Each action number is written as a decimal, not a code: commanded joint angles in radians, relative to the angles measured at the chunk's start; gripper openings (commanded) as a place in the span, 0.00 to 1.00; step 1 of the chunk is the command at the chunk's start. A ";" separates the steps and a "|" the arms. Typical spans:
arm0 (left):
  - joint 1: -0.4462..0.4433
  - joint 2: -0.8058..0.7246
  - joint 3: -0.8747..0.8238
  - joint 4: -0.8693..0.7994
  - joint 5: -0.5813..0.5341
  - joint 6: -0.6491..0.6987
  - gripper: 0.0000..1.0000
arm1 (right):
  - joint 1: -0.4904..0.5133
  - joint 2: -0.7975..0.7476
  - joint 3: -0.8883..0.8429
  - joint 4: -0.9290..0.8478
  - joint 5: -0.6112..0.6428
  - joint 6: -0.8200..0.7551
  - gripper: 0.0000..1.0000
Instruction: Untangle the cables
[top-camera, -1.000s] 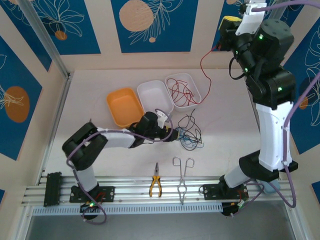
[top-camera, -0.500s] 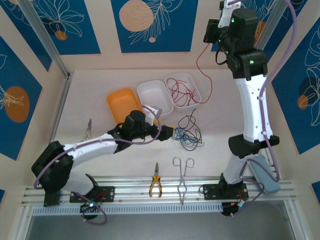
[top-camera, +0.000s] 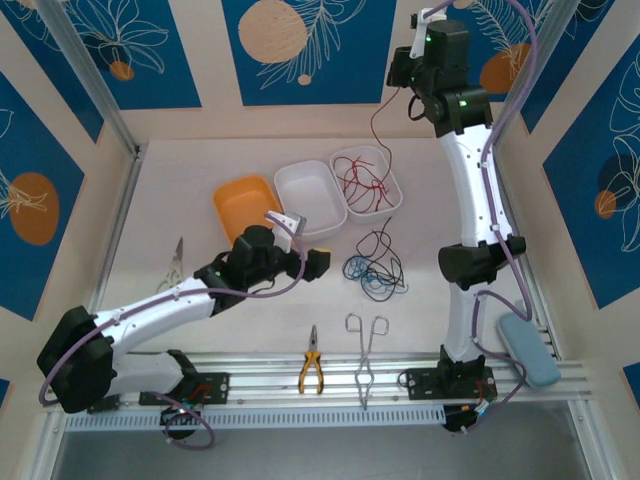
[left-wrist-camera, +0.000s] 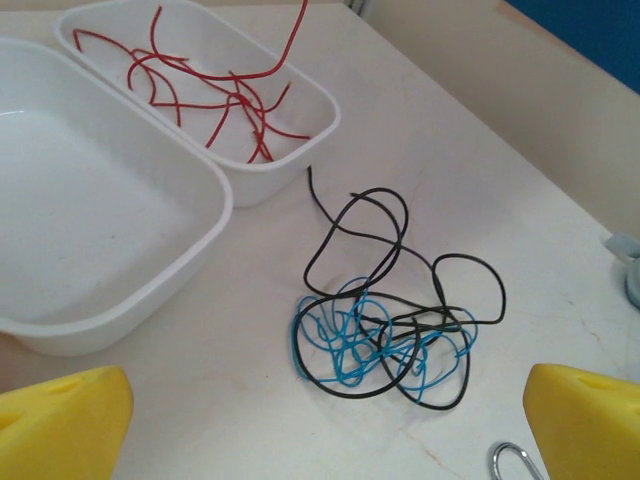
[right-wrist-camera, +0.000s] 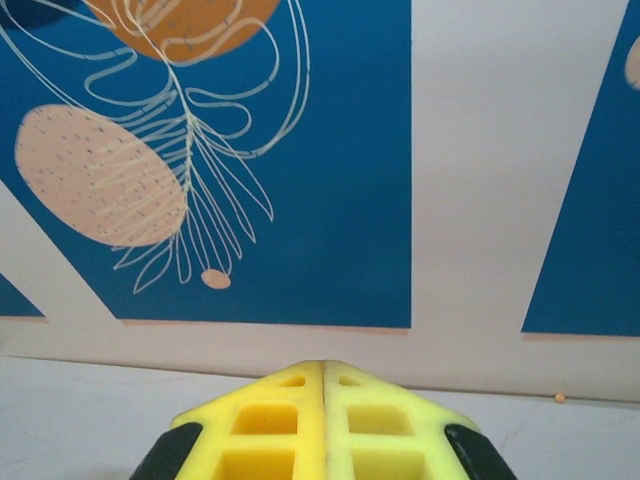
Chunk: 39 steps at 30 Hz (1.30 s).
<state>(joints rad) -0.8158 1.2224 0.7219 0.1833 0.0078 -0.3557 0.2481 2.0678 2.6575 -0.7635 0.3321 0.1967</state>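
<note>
While the right claw (top-camera: 403, 72) lifts the red wire (top-camera: 374, 125), the left claw (left-wrist-camera: 322, 420) lets go.
The left claw now gapes wide and empty, backed off the black-and-blue tangle (left-wrist-camera: 385, 340) on the surface (still knotted). The right claw, clamped shut on the red wire, has swung it over the tray (left-wrist-camera: 330, 120) of red ones, so red looks nearly sorted.

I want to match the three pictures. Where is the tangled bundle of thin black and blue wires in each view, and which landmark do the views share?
Top external: the tangled bundle of thin black and blue wires lies mid-table.
Left wrist: the bundle is in the lower centre of the picture.
Right wrist: this camera faces the blue patterned wall.
Shared landmark: the white plastic tray holding red wires, just beyond the bundle.
</note>
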 joint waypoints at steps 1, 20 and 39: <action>0.003 -0.005 -0.011 -0.024 -0.037 0.026 1.00 | -0.003 0.051 0.025 0.019 0.001 0.042 0.00; 0.015 0.028 -0.020 -0.005 -0.031 0.008 1.00 | 0.017 0.126 -0.292 0.069 0.063 0.088 0.00; 0.033 0.072 0.005 -0.038 -0.025 -0.058 1.00 | 0.065 0.151 -0.470 0.099 0.017 0.020 0.00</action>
<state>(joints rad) -0.7937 1.2850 0.7086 0.1566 -0.0093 -0.3874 0.3069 2.2005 2.2032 -0.6857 0.3687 0.2325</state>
